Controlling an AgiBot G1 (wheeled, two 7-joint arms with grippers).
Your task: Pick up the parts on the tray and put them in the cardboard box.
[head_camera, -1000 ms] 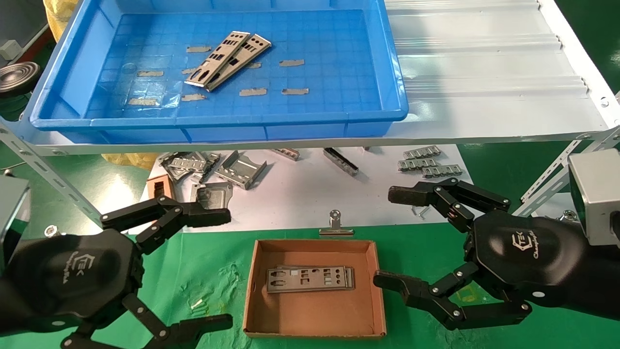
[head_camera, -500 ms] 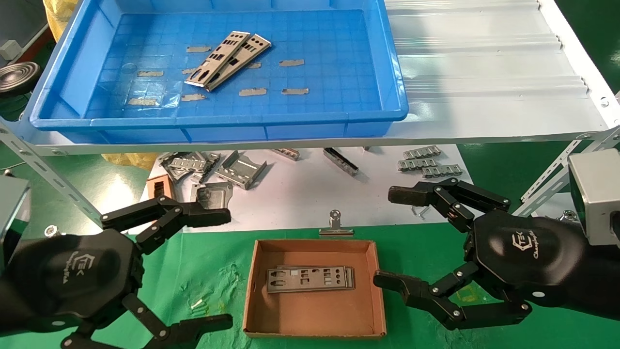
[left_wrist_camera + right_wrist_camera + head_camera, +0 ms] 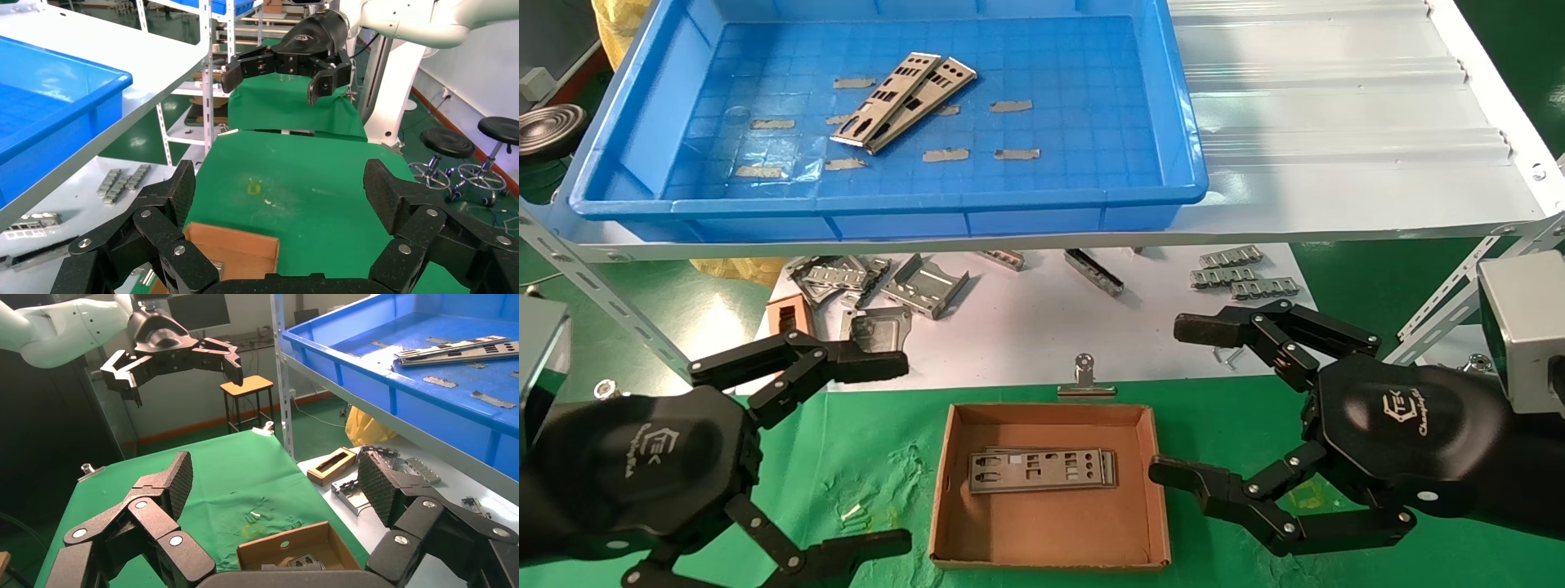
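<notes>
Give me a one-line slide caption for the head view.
Both open grippers, left gripper and right gripper, flank the cardboard box; two parts remain in the tray.

We see bright, even light from overhead, with soft, short shadows. The white shelf (image 3: pixel 1336 122) carries broad pale glare along its ridges, and the blue tray (image 3: pixel 641 122) shows a glossy sheen on its floor near the tape scraps (image 3: pixel 1013 105). The head view is sharp throughout. In both wrist views the near fingers (image 3: pixel 177 196) bulge with wide-angle distortion, and the background stays fairly clear.
</notes>
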